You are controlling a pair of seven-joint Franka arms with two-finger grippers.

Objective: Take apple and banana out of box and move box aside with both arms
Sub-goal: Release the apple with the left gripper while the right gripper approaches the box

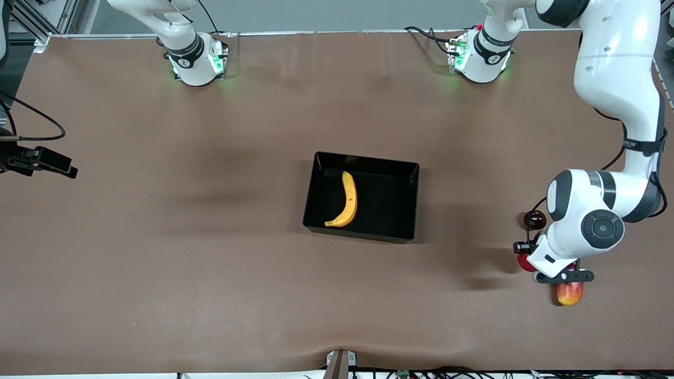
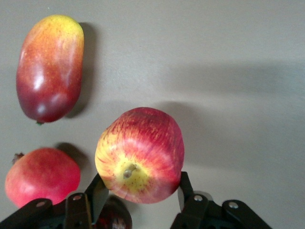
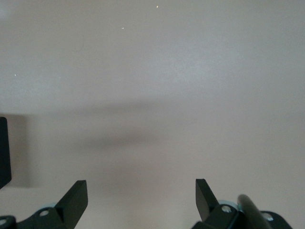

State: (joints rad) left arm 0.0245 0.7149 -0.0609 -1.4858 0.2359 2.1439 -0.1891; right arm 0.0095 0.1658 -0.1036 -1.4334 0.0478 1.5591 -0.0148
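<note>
The mango [image 1: 569, 293], oblong and red-yellow, lies nearest the front camera, at the left arm's end of the table [image 1: 158, 237]. Just beside it, partly covered by the wrist, is a round red fruit [image 1: 524, 262]; a small dark maroon fruit [image 1: 536, 219] lies farther from the camera. The left gripper [image 2: 139, 198] is over this cluster, its fingers [image 2: 97, 193] closed against the sides of the apple [image 2: 140, 153], red with a yellowish patch around the stem. The banana [image 1: 345, 201] lies inside the black box [image 1: 363, 232], which sits at mid-table, well apart from the fruit cluster. The right gripper [image 3: 142, 194] waits over bare table toward the right arm's end, its fingers spread wide and holding nothing.
</note>
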